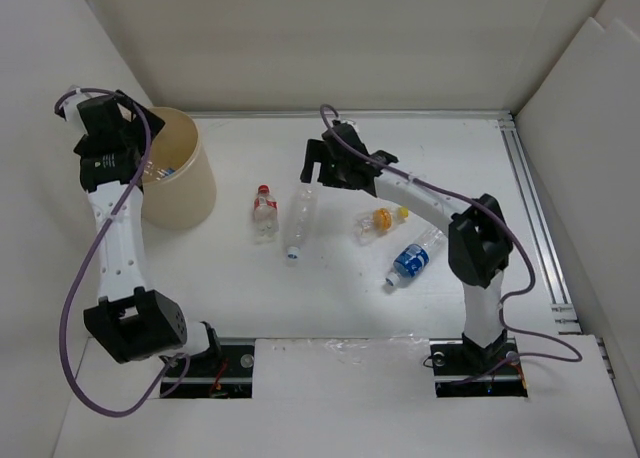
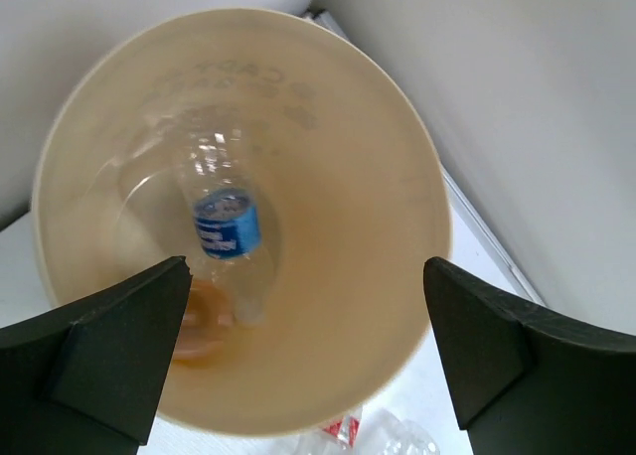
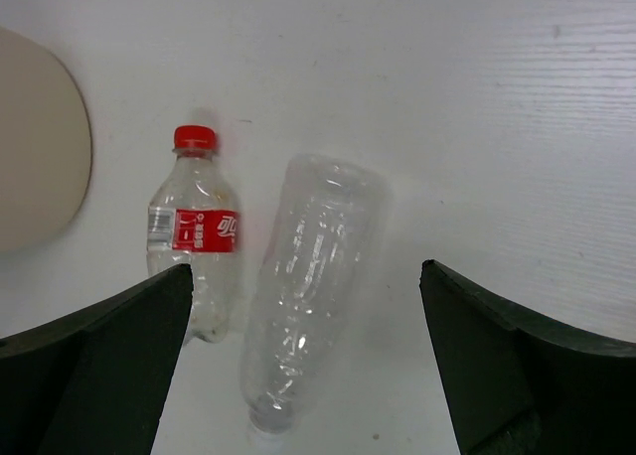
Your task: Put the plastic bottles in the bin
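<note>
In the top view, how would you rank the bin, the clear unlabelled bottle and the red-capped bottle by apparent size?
1. bin, by far the largest
2. clear unlabelled bottle
3. red-capped bottle, visibly shorter

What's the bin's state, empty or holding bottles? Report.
Not empty. The left wrist view looks into the bin and shows a blue-labelled bottle inside, with an orange object beside it.
</note>
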Controlling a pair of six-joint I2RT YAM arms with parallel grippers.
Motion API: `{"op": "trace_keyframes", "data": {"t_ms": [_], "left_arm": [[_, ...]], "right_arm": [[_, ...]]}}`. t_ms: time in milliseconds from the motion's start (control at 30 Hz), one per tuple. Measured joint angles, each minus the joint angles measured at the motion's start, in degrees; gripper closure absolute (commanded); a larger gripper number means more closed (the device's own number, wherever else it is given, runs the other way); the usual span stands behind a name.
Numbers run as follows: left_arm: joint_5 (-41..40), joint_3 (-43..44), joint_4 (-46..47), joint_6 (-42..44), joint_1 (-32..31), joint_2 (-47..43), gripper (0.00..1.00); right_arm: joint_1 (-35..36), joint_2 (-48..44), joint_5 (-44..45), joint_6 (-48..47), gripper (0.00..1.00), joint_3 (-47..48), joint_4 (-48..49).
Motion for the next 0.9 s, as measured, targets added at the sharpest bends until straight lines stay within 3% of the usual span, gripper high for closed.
{"op": "trace_keyframes", "data": {"t_ms": [200, 367, 433, 533, 600, 667, 900], "left_arm": [[4.7, 1.1, 0.5, 3.9, -7.4, -4.1, 0.00], [11.8, 4.6, 1.2, 8.0, -16.0, -4.2, 0.00], [14.5, 5.6, 1.2, 9.6, -18.2, -4.1, 0.00], [17.1, 7.7, 1.3, 11.6, -21.7, -2.6, 0.00], [20.1, 8.2, 2.3, 12.1, -23.5, -1.4, 0.00], [23.6, 7.0, 3.6, 12.0, -24.4, -0.7, 0.00], [34.1, -5.7, 10.7, 10.1, -25.3, -0.9, 0.00]], "right_arm": [[0.7, 10.9, 0.7, 2.8, 0.00, 11.3, -4.0], [1.0, 17.0, 0.5, 4.7, 0.01, 12.9, -6.2], [1.1, 19.3, 0.1, 5.4, 0.07, 12.9, -6.9], [1.2, 20.3, -0.8, 5.8, 0.37, 14.2, -7.0], [0.9, 20.5, -2.4, 6.4, 0.72, 14.5, -7.1], [0.5, 20.6, -3.8, 6.8, 1.00, 14.1, -7.0], [-5.9, 11.4, -5.8, 5.3, 1.00, 2.1, -4.6]]}}
